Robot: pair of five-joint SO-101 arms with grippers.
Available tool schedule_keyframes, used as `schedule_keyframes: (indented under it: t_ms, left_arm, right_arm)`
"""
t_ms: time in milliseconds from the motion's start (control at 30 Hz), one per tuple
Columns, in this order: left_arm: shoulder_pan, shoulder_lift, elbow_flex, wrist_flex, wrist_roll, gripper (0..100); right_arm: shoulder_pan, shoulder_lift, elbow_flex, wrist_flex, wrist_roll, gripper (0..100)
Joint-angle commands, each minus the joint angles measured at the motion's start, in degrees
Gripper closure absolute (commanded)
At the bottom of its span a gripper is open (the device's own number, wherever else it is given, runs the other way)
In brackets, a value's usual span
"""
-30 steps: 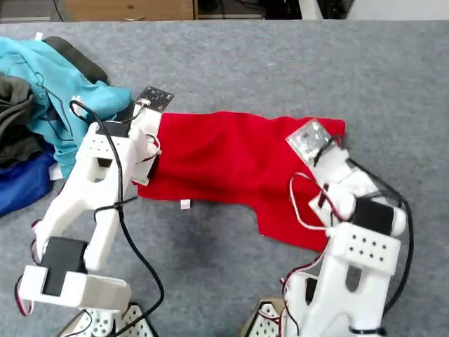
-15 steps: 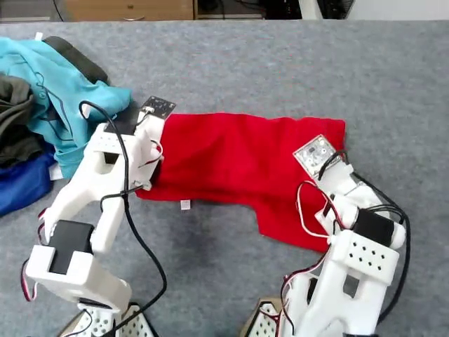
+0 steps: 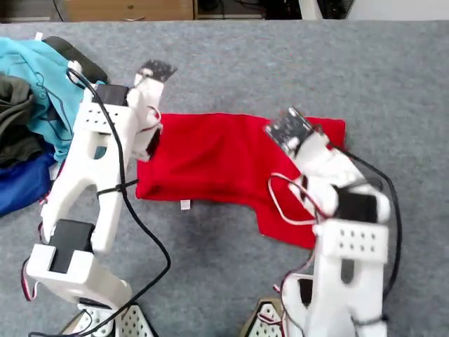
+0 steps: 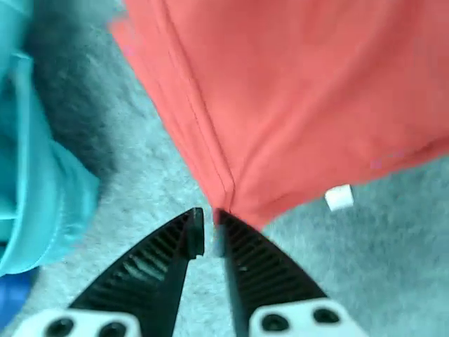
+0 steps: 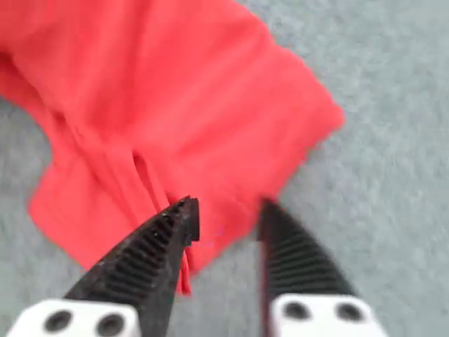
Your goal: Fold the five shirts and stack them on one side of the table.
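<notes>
**Fold in hand on the red shirt, neither claw gripping**

Red shirt (image 3: 224,158) lies spread across the middle of the grey table (image 3: 280,63), already narrowed into a long band with one part hanging lower toward the arms on the right. The left gripper (image 4: 209,228) is at the shirt's left end, its jaws almost together above the corner where the hem seam runs down to a point, so I take it as empty. The right gripper (image 5: 228,210) hangs over the other end with its jaws apart, grasping nothing, red fabric lying under and between them.

My read is that this is the middle of a fold on the first shirt. The rest sit unfolded in a heap at the far left edge: a teal shirt (image 3: 42,77) on top, a dark shirt (image 3: 17,119) beside it and a blue shirt (image 3: 21,182) below.

The next move seems to need each claw to close on its own edge, so both ends can be carried over together. If only one side were held, the band would likely drag askew.

As for writing, a small white tag (image 3: 185,204) pokes out from the shirt's near edge. Nothing on it can be read.
</notes>
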Motion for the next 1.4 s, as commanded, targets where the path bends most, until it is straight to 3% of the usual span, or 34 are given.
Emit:
schedule_keyframes:
  t_ms: [0,167,400,600,833,1067,1200,1367]
  left_arm:
    - [0.26,1.1,-3.25,-2.55,5.63,99]
    - [0.26,6.81,-3.08,-3.69,7.12,98]
    - [0.18,12.0,-2.9,-3.87,7.12,98]
    - [-2.81,12.26,-4.48,-4.04,9.14,98]
    - [-6.77,12.35,-5.27,-4.13,8.79,98]
    - [-5.27,12.35,-7.03,-4.22,9.14,98]
    - [-3.52,12.97,-12.75,-5.36,11.87,98]
    - [-3.34,16.31,-16.97,-11.16,17.85,98]
  right_arm:
    - [-1.54,9.63,-4.7,-6.15,-6.68,94.5]
    - [-1.98,22.55,-9.71,-7.38,-11.16,98.9]
    - [-2.07,30.55,-5.76,-7.3,-10.11,99.3]
    - [-4.44,20.26,7.25,-4.48,-3.52,99.3]
    - [-1.63,-5.14,23.16,-0.44,4.84,99.3]
    - [1.45,-21.76,14.73,5.8,5.19,99.1]
    - [1.45,-14.64,7.43,1.67,4.92,99.2]
    - [1.98,4.79,-4.97,-2.99,4.13,99.3]
